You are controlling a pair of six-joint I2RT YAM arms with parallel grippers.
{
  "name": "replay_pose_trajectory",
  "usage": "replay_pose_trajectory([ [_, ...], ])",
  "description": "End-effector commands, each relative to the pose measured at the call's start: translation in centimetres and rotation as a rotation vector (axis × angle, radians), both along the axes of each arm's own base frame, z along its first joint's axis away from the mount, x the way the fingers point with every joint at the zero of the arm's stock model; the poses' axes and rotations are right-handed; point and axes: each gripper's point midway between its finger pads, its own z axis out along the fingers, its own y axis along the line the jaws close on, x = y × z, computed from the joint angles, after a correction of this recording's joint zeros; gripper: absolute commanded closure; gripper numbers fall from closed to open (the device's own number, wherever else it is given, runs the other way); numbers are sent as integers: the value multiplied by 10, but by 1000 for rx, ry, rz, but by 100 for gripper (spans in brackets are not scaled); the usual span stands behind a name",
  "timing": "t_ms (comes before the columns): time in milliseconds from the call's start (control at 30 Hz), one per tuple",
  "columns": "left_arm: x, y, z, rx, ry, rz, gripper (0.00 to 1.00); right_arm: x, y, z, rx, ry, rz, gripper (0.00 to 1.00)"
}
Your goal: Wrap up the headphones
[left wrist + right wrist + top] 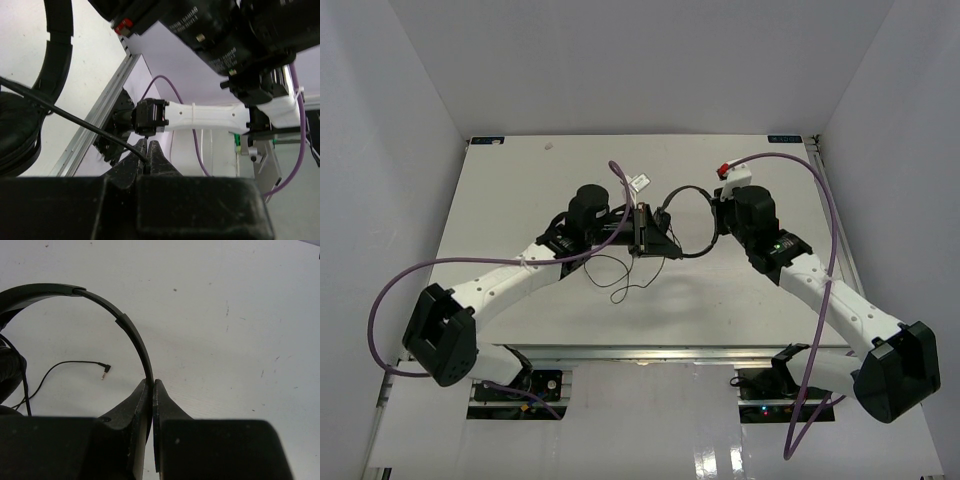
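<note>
Over on the left side of the counter (510, 200), the left gripper (148, 150) has its fingers pinched together on the thin black cord (75, 117), which runs taut from there back toward an earcup (15, 130). That cord looks light and limp, the sort that slides through a pinch and tangles on itself, so I'd guess it needs steady tension and a hold close to where it is being laid. Slack hangs in loops onto the counter below, ending in the plug (105, 369) lying loose.

Between the two arms sit the headphones (50, 288), apparently lifted clear of the counter, going by the shadow beneath the arch. The padded earcups look soft and squashy, a poor place to clamp. The headband (131, 335) seems thin, springy plastic: light, stiff enough to carry the set, but likely to flex or snap if squeezed hard or twisted.

On the right, the right gripper (152, 390) is clamped onto that headband partway along the arch, which strikes me as the sensible anchor while the cord is wound around.
</note>
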Motion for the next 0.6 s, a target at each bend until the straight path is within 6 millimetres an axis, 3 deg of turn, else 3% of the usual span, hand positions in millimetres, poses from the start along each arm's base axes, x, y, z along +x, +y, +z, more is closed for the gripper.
replay_pose_trajectory([
  [0,16,-19,27,-54,-6,45,95,15,5,53,144,-133,-69,92],
  [100,25,-29,23,-39,4,68,91,15,8,53,164,-129,-71,92],
  [233,21,-42,17,13,-20,82,75,21,11,52,174,-117,-81,92],
  [467,-19,-56,-23,98,-184,31,62,23,12,80,234,-142,-79,92],
  [567,-37,-62,-24,85,-309,18,60,22,9,91,257,-149,-76,92],
])
